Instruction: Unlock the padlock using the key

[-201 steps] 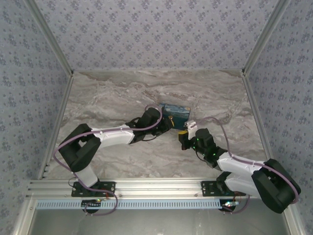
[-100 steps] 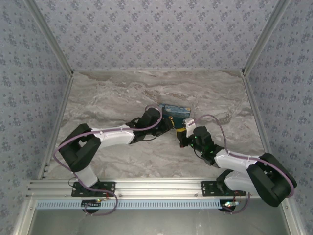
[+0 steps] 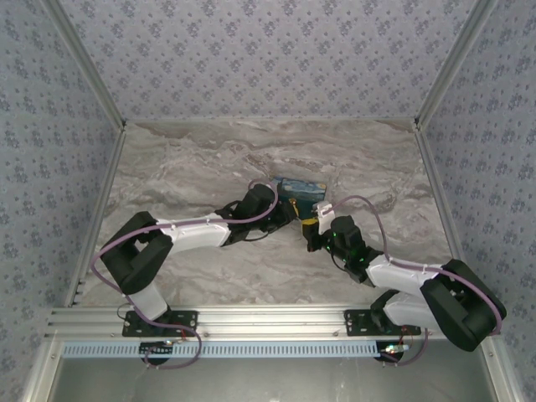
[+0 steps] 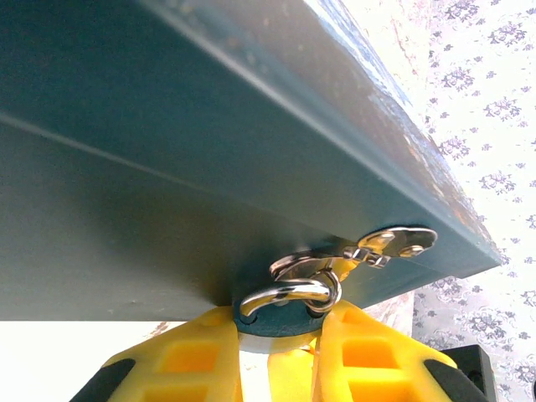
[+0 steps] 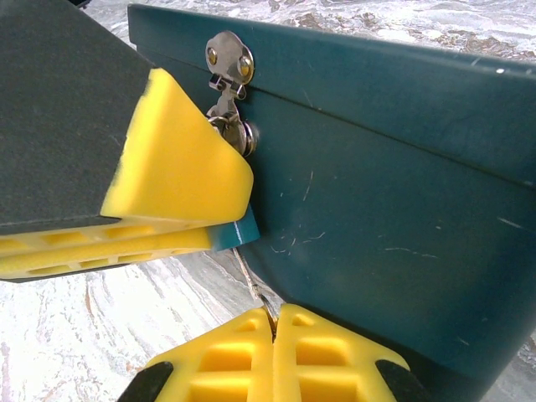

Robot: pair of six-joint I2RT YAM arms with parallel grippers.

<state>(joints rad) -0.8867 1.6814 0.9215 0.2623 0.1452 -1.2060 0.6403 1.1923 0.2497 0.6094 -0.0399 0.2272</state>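
Observation:
The blue-and-yellow box (image 3: 306, 189) stands mid-table, its dark teal front (image 5: 377, 167) close in the right wrist view. A silver clasp (image 5: 226, 59) hangs on that front. The padlock (image 4: 270, 323) shows a silver shackle (image 4: 289, 295) through the clasp and a teal-looking body. My left gripper (image 4: 280, 315) is shut on the padlock body, at the box front (image 3: 295, 211). My right gripper (image 5: 274, 311) is shut on the key (image 5: 251, 276). The key's thin silvery shaft runs up to the padlock's lower end (image 5: 239, 230). Its blue head is hidden between my fingers.
The marble tabletop (image 3: 201, 167) spreads around the box, with patterned walls on three sides. The left gripper's yellow fingers (image 5: 184, 167) sit just above and left of my right fingertips. Both arms meet at the box front (image 3: 303, 216).
The right gripper has moved slightly toward the box front. The left arm and the box have stayed put.

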